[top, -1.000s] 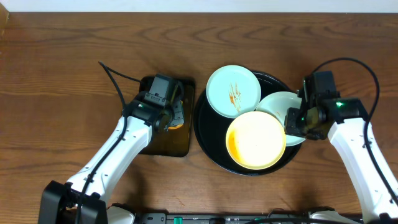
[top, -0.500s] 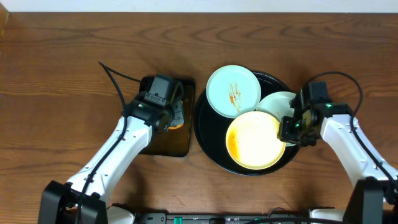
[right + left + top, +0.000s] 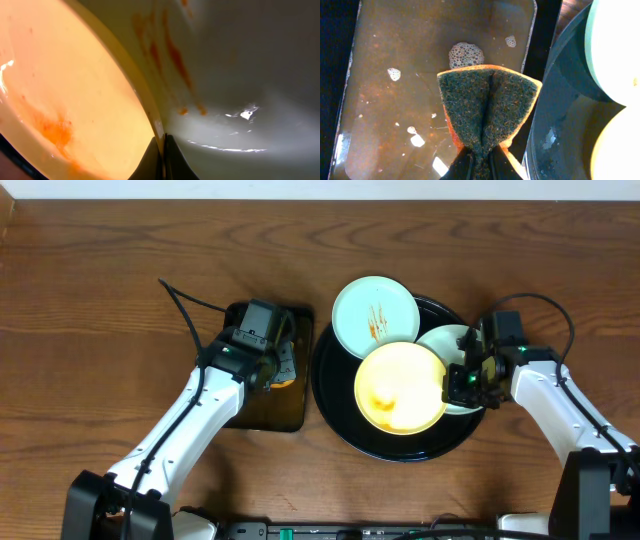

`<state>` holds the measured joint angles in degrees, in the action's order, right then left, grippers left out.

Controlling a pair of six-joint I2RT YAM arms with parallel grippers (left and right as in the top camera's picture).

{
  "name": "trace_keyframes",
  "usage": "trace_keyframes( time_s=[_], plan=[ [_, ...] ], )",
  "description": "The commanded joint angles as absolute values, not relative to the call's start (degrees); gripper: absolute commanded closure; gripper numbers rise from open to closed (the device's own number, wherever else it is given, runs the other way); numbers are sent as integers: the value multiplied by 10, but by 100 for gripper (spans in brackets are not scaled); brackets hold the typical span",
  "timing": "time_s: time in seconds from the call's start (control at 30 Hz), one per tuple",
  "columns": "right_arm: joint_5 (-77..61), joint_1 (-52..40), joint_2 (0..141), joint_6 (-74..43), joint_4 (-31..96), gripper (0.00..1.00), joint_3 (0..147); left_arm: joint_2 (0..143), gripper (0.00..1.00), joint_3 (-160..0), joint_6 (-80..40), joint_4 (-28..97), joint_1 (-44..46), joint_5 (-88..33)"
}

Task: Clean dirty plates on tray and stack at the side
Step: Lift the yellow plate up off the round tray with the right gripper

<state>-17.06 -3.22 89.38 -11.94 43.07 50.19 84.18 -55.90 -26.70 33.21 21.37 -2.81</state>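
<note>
On a wooden table (image 3: 100,280), the right claw (image 3: 462,383) is clamped tight on the near rim of a yellow plate (image 3: 400,388), its fingertips meeting on the thin edge in the wrist view. The plate, smeared orange, lies in the round black tray (image 3: 330,380). It overlaps a mint plate (image 3: 375,317) streaked with sauce, which juts over the tray's far rim, and a second mint plate (image 3: 445,345) at the right, partly hidden under the claw. Orange streaks mark that second plate too, seen close from the right wrist. All three plates are on the tray. To the left, the left claw (image 3: 480,157) is pinched shut on a folded green-and-orange sponge (image 3: 487,107), held above a small tray (image 3: 395,50) of brownish water dotted with suds, just beside the round one.
</note>
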Motion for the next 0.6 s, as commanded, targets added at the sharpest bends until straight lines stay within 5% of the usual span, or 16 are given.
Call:
trace_keyframes(
  time_s=[0.0, 0.57],
  plan=[
    [-200, -27, 865, -70, 429, 99, 529, 831, 92, -557, -257, 334, 211, -21],
    [84, -106, 717, -35, 452, 99, 569, 831, 92, -557, -257, 334, 211, -21]
  ],
)
